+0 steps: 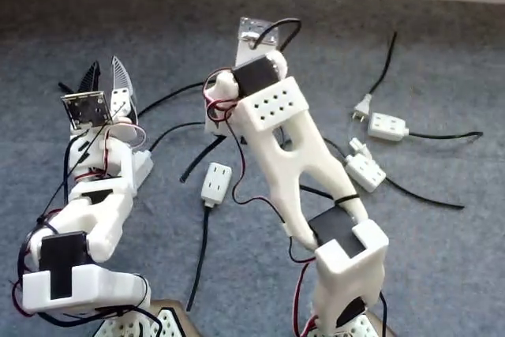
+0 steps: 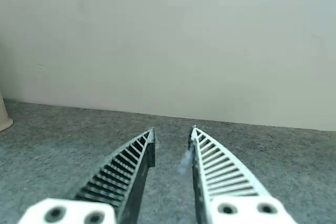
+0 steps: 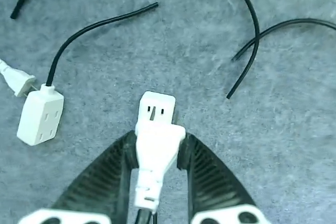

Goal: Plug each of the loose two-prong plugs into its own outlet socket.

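Observation:
My right gripper (image 3: 157,137) is shut on a white two-prong plug (image 3: 157,148). The plug's front hangs above a white outlet socket (image 3: 156,109) on the grey carpet, and its prongs show. Off to one side lies a second socket (image 3: 40,116) with a loose plug (image 3: 16,80) touching its end. In the high view, two more sockets lie on the carpet: one at the right (image 1: 387,125) with a plug (image 1: 361,108) beside it, and another (image 1: 365,170) lower down. My left gripper (image 2: 172,132) stands open and empty, raised toward the wall (image 1: 106,80).
Black cables (image 1: 197,155) trail across the carpet around the sockets, with loose ends (image 3: 231,95) near the held plug. The right arm (image 1: 284,140) spans the middle of the high view and covers the ground under it. A pale wall (image 2: 168,40) borders the far side.

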{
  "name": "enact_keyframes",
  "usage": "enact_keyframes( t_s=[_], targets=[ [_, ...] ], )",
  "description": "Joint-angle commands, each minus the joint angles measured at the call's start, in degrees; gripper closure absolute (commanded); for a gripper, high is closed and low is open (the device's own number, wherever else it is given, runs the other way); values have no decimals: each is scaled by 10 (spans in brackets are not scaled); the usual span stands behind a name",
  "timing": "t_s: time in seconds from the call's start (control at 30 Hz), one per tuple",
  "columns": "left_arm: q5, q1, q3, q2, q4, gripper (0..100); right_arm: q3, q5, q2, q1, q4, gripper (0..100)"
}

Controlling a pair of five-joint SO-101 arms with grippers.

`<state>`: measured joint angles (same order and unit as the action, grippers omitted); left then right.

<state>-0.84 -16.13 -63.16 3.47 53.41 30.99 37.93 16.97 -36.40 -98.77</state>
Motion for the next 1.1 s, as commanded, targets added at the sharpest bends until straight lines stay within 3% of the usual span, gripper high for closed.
enact_keyframes(
  t_s=[0.0, 0.27, 0.67, 1.07],
  targets=[
    [1, -3, 2, 4, 4, 878, 23, 24, 23, -5, -9, 985],
    [1, -3, 1, 3, 4, 878, 74, 80, 170, -7, -5, 985],
    [1, 6, 0, 3, 4, 878, 116, 58, 176, -71, -22, 985],
    [1, 6, 1, 3, 4, 878, 65, 59, 175, -74, -23, 987]
  ],
)
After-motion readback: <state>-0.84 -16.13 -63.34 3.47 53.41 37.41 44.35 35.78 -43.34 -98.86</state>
